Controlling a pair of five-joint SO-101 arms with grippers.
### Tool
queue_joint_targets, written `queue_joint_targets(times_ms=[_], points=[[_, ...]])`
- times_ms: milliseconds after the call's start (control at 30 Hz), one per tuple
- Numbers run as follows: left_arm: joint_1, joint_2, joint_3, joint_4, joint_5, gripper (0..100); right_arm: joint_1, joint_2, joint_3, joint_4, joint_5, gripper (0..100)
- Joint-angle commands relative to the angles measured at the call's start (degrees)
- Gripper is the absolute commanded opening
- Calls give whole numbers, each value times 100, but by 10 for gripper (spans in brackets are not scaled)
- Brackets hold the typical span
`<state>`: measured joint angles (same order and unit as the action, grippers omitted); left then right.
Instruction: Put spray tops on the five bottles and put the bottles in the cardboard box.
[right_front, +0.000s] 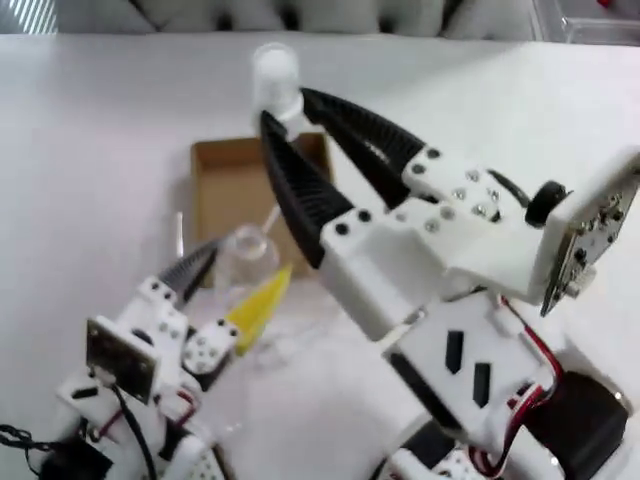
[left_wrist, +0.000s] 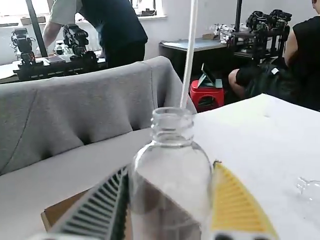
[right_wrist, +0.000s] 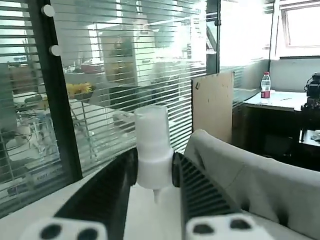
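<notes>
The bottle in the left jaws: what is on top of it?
Nothing is screwed on: the bottle neck is open. A thin white tube hangs over it; whether its tip is inside cannot be seen. The left jaws cover the lower sides.

A white table (right_front: 100, 120) carries an open cardboard box (right_front: 225, 185) lying flat near its middle.

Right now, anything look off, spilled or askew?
Nothing spilled or damaged. The spray top in the right gripper hangs its dip tube at a slight slant toward the neck of the bottle in the left gripper.
</notes>
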<state>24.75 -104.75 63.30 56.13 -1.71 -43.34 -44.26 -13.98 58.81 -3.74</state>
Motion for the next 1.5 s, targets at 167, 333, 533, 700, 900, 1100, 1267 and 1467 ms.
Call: queue_joint_targets(times_ms=[167, 333, 533, 700, 900, 1100, 1267, 1467], points=[[75, -40, 229, 26, -53, 68, -171, 13, -18, -365, 97, 15], [66, -40, 229, 18, -53, 68, -286, -31, -9, -347, 97, 15], [66, -40, 229, 18, -53, 68, -259, -31, 0, -66, 123, 15], [66, -40, 229, 18, -53, 68, -259, -40, 237, -31, 123, 15], [-163, -40, 237, -26, -35, 68, -259, -40, 545, -48, 105, 15], [-365, -40, 273, -176, -9, 68, -286, -48, 756, -22, 79, 15], [-365, -40, 273, -176, -9, 68, -295, -374, 1266, -22, 105, 17], [-338, -40, 273, -176, -9, 68, -321, -752, 2303, -66, 97, 18]])
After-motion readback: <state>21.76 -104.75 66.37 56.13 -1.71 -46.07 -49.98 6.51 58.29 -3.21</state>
